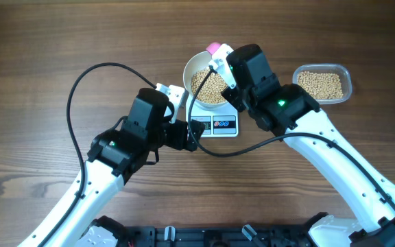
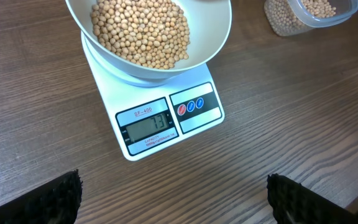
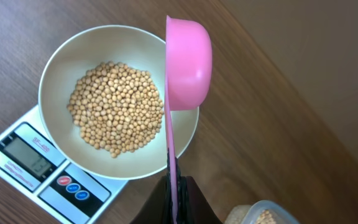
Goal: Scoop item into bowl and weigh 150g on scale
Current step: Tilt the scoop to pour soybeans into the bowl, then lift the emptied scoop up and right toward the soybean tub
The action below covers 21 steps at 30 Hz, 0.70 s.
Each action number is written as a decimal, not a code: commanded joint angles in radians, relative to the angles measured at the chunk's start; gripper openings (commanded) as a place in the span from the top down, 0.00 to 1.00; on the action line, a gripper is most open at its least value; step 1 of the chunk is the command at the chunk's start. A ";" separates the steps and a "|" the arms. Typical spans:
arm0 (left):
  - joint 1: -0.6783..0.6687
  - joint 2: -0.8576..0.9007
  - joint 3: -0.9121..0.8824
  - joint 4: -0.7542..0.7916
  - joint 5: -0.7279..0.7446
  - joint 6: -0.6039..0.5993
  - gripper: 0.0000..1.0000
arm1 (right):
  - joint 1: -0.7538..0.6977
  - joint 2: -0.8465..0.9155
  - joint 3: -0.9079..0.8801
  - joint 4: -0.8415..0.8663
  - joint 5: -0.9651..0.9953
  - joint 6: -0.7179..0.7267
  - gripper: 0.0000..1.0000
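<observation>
Bowl (image 3: 48, 93) sat on scale (image 2: 114, 93), heap of beans (image 3: 114, 115) inside. Right claw (image 3: 178, 186) was clamped tight on handle of pink scoop (image 3: 188, 62); scoop was turned on edge over bowl's rim. Left claw (image 2: 176, 208) was spread wide, gripping nothing, over tabletop (image 1: 46, 41) before scale's display edge. Clear tub (image 1: 321, 84) with more beans stood on tabletop, apart from scale.

Desk (image 1: 33, 41) – medium-brown wood, grain running lengthwise in long streaks, a few darker bands. Surface matte, with a faint sheen in the left wrist view. Light even and diffuse – shadows soft-edged and short. Wood fills all three views.
</observation>
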 commanded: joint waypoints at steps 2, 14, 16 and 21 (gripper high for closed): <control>-0.004 0.002 -0.001 0.000 -0.006 0.019 0.00 | -0.012 -0.027 0.001 0.005 0.015 0.220 0.96; -0.004 0.002 -0.001 0.000 -0.006 0.019 0.00 | -0.340 -0.159 0.001 -0.047 -0.343 0.283 0.96; -0.004 0.002 -0.001 0.000 -0.006 0.019 0.00 | -0.435 -0.172 0.001 -0.064 -0.349 0.283 0.96; -0.004 0.002 -0.001 0.000 -0.006 0.019 0.00 | -0.648 -0.174 0.001 -0.145 -0.349 0.242 0.96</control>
